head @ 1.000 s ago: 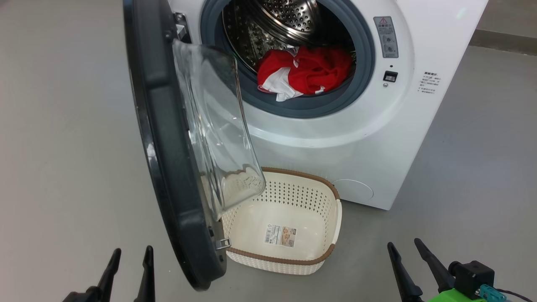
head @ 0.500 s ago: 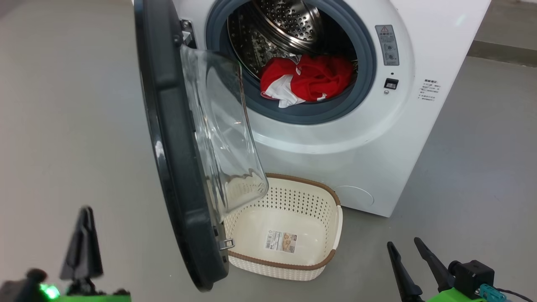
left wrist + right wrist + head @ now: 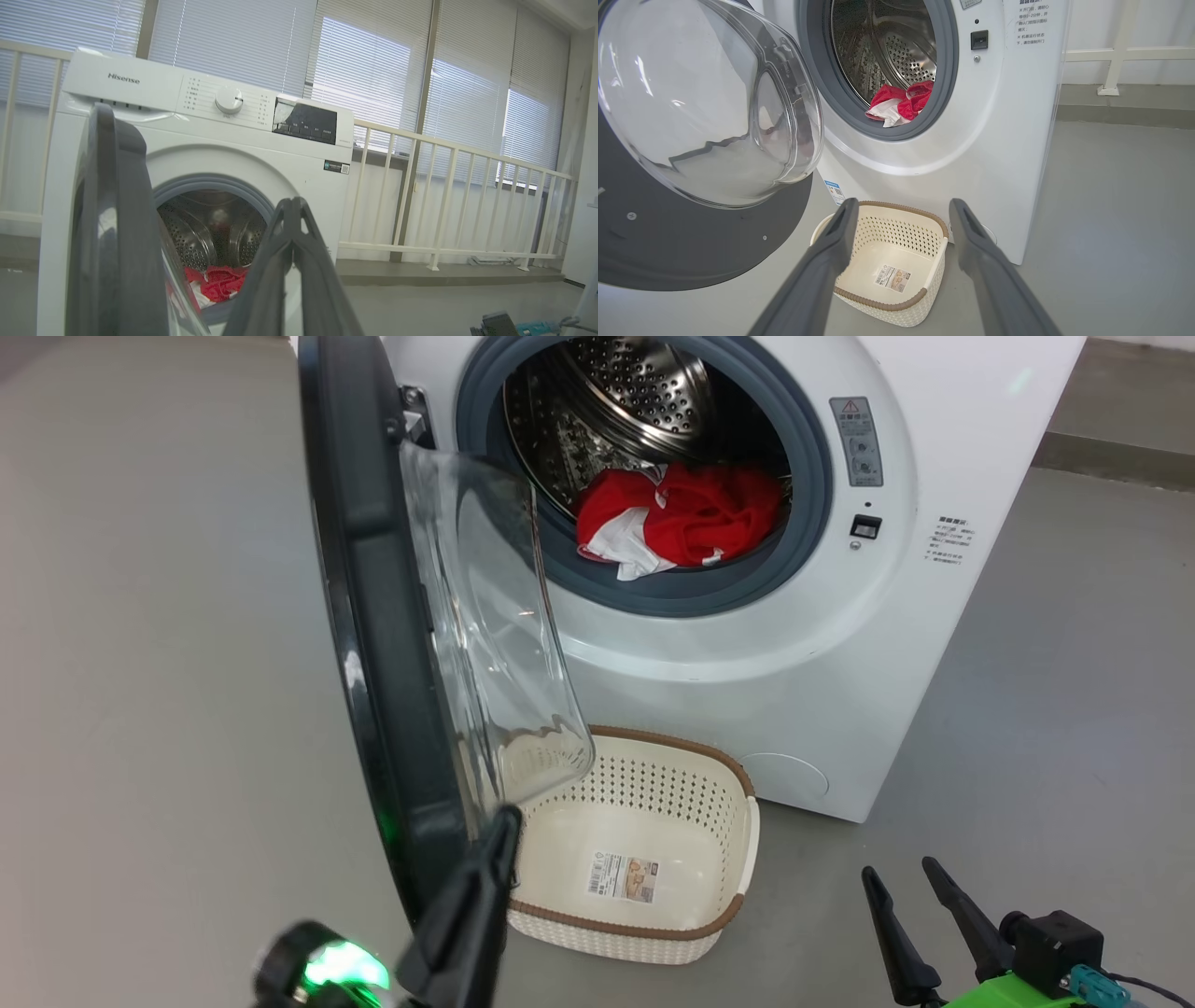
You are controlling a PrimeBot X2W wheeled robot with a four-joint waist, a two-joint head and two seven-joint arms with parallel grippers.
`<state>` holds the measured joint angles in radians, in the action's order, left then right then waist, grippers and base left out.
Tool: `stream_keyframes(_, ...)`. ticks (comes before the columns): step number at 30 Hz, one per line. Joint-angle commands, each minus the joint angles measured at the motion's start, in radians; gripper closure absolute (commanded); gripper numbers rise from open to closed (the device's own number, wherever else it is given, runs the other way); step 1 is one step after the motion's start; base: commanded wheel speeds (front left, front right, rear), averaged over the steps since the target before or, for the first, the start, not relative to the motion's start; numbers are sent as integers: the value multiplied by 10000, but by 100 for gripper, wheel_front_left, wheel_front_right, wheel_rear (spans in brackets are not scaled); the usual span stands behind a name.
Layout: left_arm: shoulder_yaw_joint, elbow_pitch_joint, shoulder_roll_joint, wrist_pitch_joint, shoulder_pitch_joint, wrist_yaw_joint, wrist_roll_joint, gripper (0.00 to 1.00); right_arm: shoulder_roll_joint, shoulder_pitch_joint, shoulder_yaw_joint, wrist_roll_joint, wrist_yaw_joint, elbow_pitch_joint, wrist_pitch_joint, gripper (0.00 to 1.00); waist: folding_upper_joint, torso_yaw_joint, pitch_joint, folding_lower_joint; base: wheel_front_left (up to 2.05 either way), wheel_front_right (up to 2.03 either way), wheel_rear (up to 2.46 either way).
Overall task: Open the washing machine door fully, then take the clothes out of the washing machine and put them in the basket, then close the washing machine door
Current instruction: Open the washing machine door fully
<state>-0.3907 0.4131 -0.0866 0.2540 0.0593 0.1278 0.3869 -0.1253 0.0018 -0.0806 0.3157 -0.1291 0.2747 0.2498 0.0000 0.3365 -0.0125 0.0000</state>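
Observation:
The white washing machine (image 3: pixel 840 644) stands ahead with the washing machine door (image 3: pixel 373 616) swung out edge-on toward me, its clear glass bowl (image 3: pixel 485 644) facing right. Red and white clothes (image 3: pixel 681 513) lie at the drum's front lip. The cream basket (image 3: pixel 747 831) sits on the floor below the opening, holding only a paper label. My left gripper (image 3: pixel 507 821) is shut with nothing in it, its tip at the door's lower inner edge; contact is unclear. My right gripper (image 3: pixel 898 870) is open, low at the right. The right wrist view frames the basket (image 3: pixel 887 303) between its fingers (image 3: pixel 831 252).
Bare grey floor lies left of the door and right of the machine. A raised kerb (image 3: pixel 1111 457) runs along the back right. Behind the machine, the left wrist view shows a white railing (image 3: pixel 444 205) and windows with blinds.
My left gripper has shut and swung from the lower left to the right and up, reaching the door's lower edge. The right gripper has stayed put. The head camera shifted slightly.

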Motion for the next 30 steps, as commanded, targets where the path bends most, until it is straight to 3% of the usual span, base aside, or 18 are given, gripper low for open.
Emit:
stream_keyframes(1,-131,-239,-286,-116,-100,27,198,100,-83,-67,-201,-74,-16,-271,120,0,0,-4,9,0,0,0,0)
stream_keyframes(5,-619,-1555,-409,-114,-101,28,910,100,-99,-133,-248,-91,-16,-281,120,0,0,-25,32,0,0,0,0)
stream_keyframes(16,-490,-4263,-382,48,-914,28,1586,100,-148,-247,-246,-110,-16,-392,120,0,0,-43,3,0,0,0,0)
stream_keyframes(30,822,-4980,-283,76,-1054,28,1597,100,-117,-310,-199,-155,-16,-614,120,0,0,46,137,0,0,0,0)
